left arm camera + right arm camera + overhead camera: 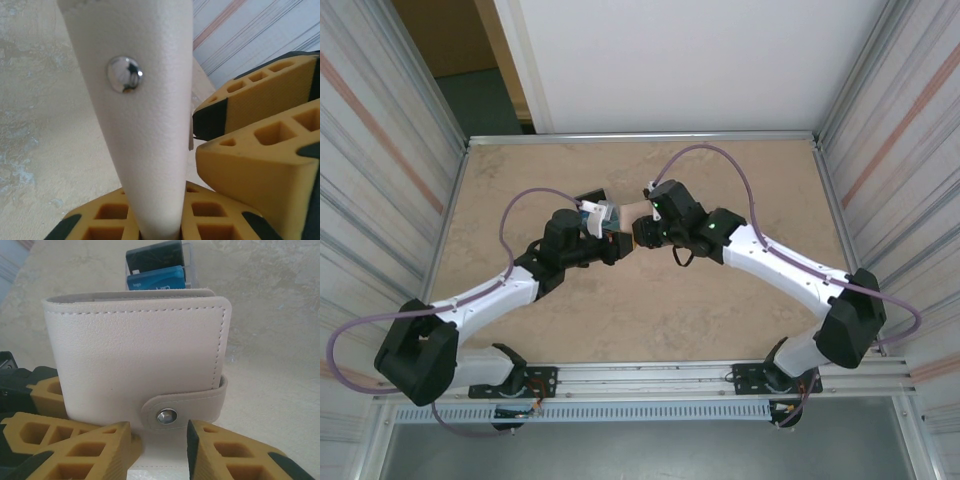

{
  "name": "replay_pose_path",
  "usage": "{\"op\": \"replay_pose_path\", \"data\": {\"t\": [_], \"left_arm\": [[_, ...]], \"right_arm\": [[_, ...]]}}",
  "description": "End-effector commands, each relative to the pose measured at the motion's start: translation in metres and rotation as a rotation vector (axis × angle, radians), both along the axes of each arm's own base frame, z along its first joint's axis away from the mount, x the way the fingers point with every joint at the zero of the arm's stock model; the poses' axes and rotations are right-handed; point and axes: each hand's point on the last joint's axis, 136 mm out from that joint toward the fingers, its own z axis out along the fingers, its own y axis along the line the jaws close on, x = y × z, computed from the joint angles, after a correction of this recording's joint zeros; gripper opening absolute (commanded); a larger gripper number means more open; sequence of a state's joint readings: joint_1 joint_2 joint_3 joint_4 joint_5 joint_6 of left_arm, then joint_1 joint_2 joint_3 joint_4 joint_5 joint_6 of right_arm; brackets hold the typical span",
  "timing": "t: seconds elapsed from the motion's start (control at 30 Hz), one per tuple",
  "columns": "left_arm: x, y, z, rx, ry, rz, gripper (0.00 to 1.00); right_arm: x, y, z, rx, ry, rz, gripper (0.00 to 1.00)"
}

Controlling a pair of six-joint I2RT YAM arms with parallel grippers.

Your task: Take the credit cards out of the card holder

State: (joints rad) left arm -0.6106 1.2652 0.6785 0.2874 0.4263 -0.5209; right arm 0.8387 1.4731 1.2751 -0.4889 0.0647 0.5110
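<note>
**A:** Where do the cards [156,270] lie from the right gripper [160,440]?

**B:** I cannot see them. In the right wrist view the gripper is at the bottom edge and a clear box with a black and a blue thing is at top centre, beyond the holder. No card ends show out of the holder.

**A:** So the holder is closed?

**B:** Yes. The strap [185,407] wraps round the right edge and its stud [166,415] is snapped, just above the right gripper.

**A:** Is that gripper gripping?

**B:** Its jaws stand partly apart, either side of a pale bit below the stud. I cannot tell whether they press on it.

**A:** And the left gripper [155,225]?

**B:** It is clamped on the holder, which is held edge-on off the worktop [270,315].

**A:** Which arm takes the strap?

**B:** The right, I judge, since it is nearest. The cards look reachable only once the strap is undone.
</note>
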Motion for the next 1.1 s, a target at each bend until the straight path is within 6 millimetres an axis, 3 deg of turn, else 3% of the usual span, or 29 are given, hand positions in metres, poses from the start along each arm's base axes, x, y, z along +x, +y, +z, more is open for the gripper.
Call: {"op": "replay_pose_path", "data": {"t": [0.0, 0.23, 1.07], "left_arm": [[0.001, -0.009, 0.023, -0.045, -0.053, -0.039, 0.01], [0.000, -0.011, 0.027, -0.060, -0.059, -0.055, 0.00], [0.001, -0.009, 0.026, -0.058, -0.053, -0.036, 0.00]], "right_arm": [[0.007, 0.003, 0.011, -0.017, -0.038, -0.006, 0.35], [0.015, -0.003, 0.002, -0.081, -0.037, -0.048, 0.37], [0.016, -0.020, 0.002, -0.030, -0.021, -0.095, 0.02]]}}
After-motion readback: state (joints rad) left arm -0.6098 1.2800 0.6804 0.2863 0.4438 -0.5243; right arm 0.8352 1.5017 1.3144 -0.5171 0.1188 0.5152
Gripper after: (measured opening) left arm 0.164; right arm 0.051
